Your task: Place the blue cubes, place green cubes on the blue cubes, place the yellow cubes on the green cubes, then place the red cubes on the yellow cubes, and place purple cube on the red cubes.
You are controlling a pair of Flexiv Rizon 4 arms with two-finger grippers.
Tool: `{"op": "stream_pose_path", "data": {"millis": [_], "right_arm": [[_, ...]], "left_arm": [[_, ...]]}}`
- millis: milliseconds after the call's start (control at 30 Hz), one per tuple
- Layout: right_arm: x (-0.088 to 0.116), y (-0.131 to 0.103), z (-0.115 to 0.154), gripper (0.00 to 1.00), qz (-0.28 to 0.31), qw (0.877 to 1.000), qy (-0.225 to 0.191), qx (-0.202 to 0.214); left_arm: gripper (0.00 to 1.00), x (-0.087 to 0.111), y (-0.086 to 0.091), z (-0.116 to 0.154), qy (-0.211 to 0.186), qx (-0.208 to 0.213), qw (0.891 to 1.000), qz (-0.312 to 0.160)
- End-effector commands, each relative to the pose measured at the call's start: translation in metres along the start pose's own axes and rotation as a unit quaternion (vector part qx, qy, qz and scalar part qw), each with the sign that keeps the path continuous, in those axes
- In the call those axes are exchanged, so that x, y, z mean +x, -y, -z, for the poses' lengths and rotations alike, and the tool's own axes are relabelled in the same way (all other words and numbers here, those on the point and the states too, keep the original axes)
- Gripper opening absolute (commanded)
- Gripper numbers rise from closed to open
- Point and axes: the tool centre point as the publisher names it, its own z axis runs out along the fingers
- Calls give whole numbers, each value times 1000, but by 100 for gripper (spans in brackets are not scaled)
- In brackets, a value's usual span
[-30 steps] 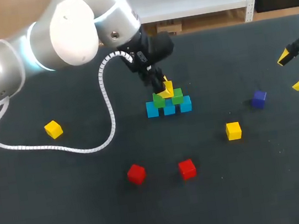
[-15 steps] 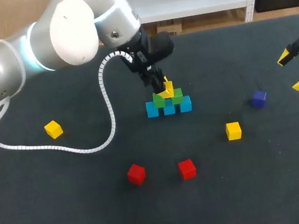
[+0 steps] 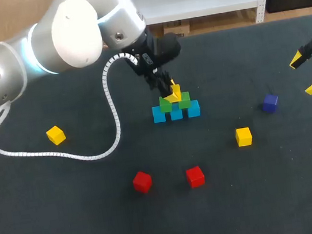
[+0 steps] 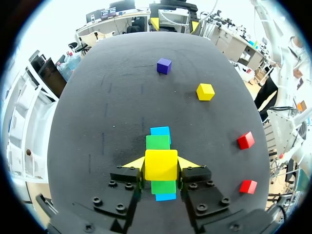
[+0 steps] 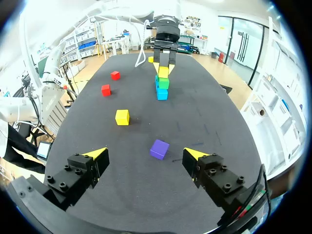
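- Left arm (image 3: 14,61): in from the counter's (image 3: 73,233) left edge, elbow raised, wrist angled down toward the counter's middle, white cable (image 3: 112,108) trailing over the surface in front of it.
- Left claw (image 3: 171,91): clenched on a held yellow cube (image 3: 175,94), one yellow tip pressed to each side of it.
- Held yellow cube: centred over the two green cubes (image 3: 175,103), slightly tilted; touching them or just above, impossible to tell.
- Green cubes: side by side on a row of blue cubes (image 3: 176,113), near the counter's middle, a little toward the far edge.
- Right arm: at the counter's right edge, well apart from the stack; right claw (image 3: 308,74) released, fingers spread wide, nothing between them.
- Purple cube (image 3: 270,102): on the counter nearest the right claw.
- Loose yellow cubes: one toward the right edge (image 3: 243,136), one toward the left edge (image 3: 55,134).
- Two red cubes (image 3: 142,181) (image 3: 195,176): toward the near edge.
- Against a second ago and half a second ago: no visible shift in either arm, either claw or any cube.
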Motion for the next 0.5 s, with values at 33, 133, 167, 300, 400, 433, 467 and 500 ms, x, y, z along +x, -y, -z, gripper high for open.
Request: {"op": "stream_pose_path", "data": {"millis": [33, 133, 167, 300, 400, 433, 467, 500], "right_arm": [[0, 1, 0, 100, 1, 1000, 1, -1], [0, 1, 0, 100, 1, 1000, 1, -1], [0, 1, 0, 100, 1, 1000, 1, -1], [0, 1, 0, 100, 1, 1000, 1, -1], [0, 1, 0, 100, 1, 1000, 1, -1], [0, 1, 0, 100, 1, 1000, 1, -1], [0, 1, 0, 100, 1, 1000, 1, -1], [0, 1, 0, 100, 1, 1000, 1, -1]], "left_arm": [[35, 1, -4, -1, 0, 4, 1000, -2], [46, 1, -5, 0, 0, 5, 1000, -2], [47, 1, -5, 0, -1, 5, 1000, -2], [69, 2, -5, 0, -1, 5, 1000, -3], [72, 2, -5, 0, 0, 5, 1000, -5], [71, 2, -5, 1, 0, 6, 1000, -5], [71, 2, -5, 1, 0, 6, 1000, -5], [72, 2, -5, 1, 0, 6, 1000, -5]]}}
